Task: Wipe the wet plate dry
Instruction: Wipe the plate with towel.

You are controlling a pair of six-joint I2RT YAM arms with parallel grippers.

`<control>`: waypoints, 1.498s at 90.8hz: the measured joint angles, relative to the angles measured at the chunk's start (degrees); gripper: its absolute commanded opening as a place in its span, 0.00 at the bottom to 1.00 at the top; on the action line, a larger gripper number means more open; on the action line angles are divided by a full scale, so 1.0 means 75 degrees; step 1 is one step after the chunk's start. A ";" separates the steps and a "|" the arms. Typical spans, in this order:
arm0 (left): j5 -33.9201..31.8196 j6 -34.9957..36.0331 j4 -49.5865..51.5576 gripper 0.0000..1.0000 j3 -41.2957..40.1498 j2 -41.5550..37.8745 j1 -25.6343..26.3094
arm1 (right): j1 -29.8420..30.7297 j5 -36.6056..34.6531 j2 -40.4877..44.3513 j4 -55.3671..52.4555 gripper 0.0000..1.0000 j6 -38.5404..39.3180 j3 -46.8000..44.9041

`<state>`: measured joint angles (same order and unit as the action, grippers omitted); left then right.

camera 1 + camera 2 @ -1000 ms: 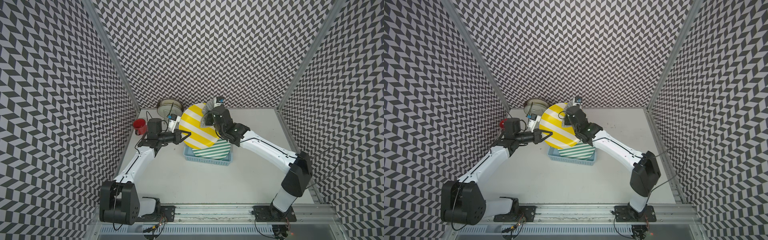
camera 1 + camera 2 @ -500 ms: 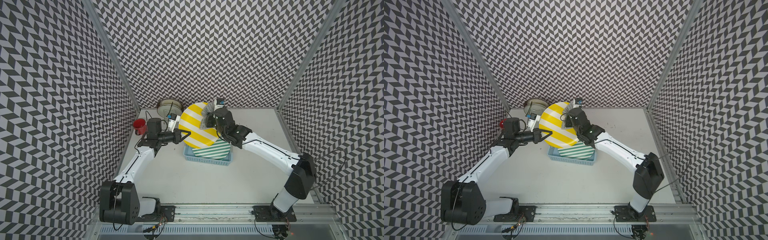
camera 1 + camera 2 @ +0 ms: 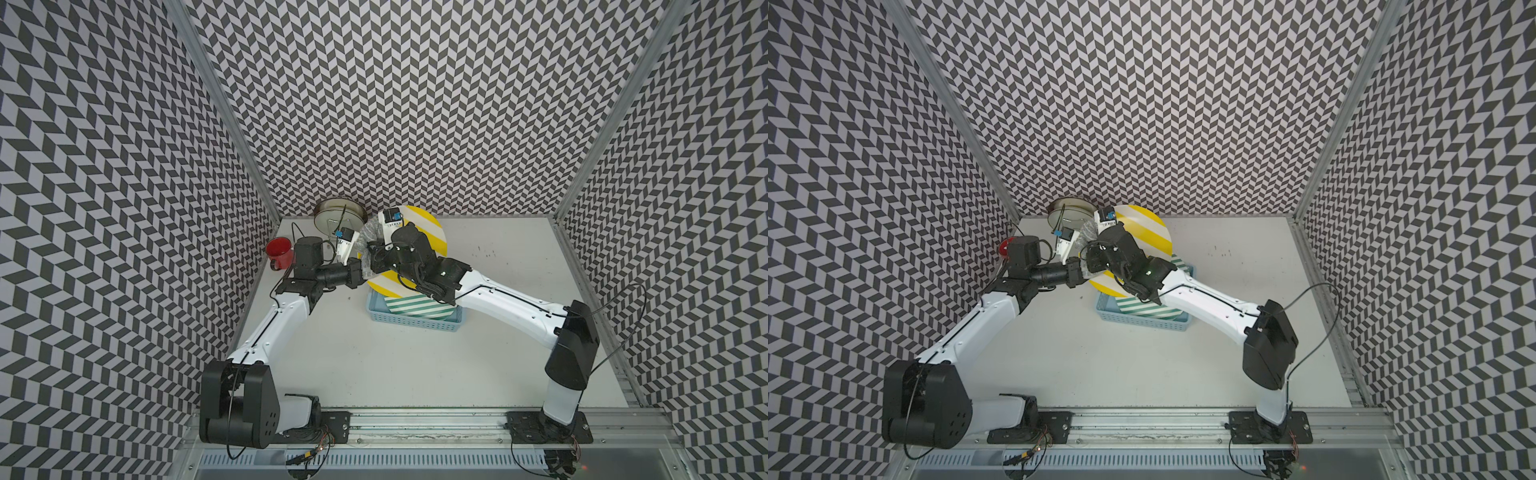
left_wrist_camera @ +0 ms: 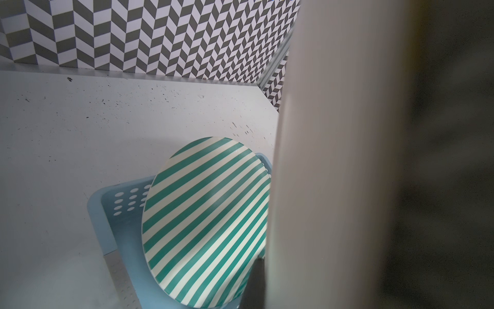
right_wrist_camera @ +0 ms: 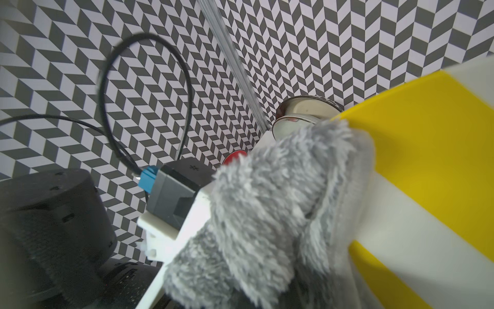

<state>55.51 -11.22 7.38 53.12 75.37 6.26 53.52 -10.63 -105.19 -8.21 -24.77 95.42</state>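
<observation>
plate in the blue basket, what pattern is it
That plate is green-and-cream striped, clearest in the left wrist view.

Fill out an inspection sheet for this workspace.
Surface: white table, dark specks near the back.
Job's things: yellow striped plate held up, tilted, by the blue basket; grey cloth against it.
Clutter: green striped plate in the basket; red mug; metal bowl.
Pincers: left pincer shut on the plate's edge; right pincer shut on the cloth.
Cables: black cable loops at the left wrist.
Surroundings: chevron-patterned walls.
</observation>
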 measured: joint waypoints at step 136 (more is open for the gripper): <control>-0.0134 0.0230 -0.0382 0.00 -0.0026 0.0079 -0.0020 | -0.0070 0.0291 0.1515 0.0836 0.00 -0.0603 -0.3751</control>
<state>54.50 -9.50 4.51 52.93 75.96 6.11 52.99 -8.45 -93.82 -1.93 -29.30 67.29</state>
